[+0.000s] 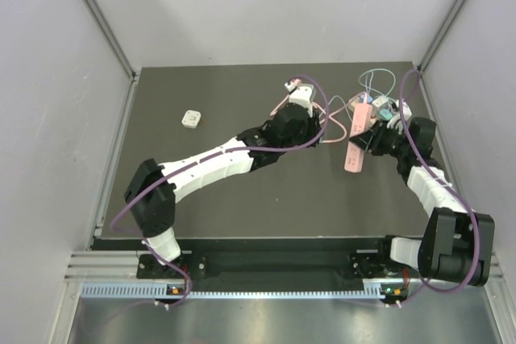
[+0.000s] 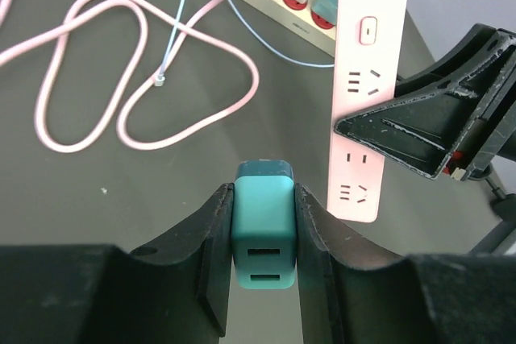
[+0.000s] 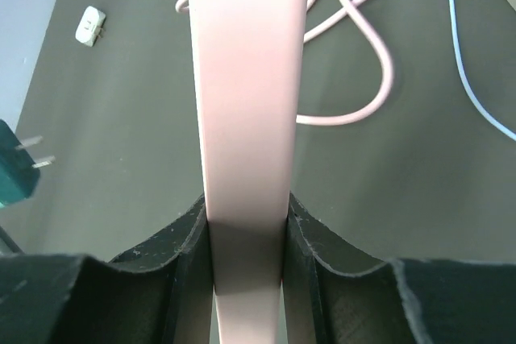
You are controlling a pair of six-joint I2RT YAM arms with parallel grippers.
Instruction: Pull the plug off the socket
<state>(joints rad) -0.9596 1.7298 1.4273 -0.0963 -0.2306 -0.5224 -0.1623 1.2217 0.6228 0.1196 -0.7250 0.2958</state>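
The teal plug [image 2: 263, 235], clamped in the left gripper [image 2: 263, 195], hangs clear of the pink power strip [image 3: 242, 78] pinched by the right gripper [image 3: 246, 207]: pull apparently complete.

Over the surface [image 1: 242, 191], the socket strip [image 1: 357, 138] is at the right within the right pincer [image 3: 246, 223], the plug [image 2: 263, 231] in the left pincer [image 2: 263, 199] sits just left of it and apart, a cable [image 2: 121, 78] loops behind them, and a small adapter [image 1: 191, 119] lies far left.

The right fingers [image 3: 184, 257] clamp the pink socket strip [image 3: 244, 94], with a 2-pronged teal plug [image 3: 14, 176] at left.
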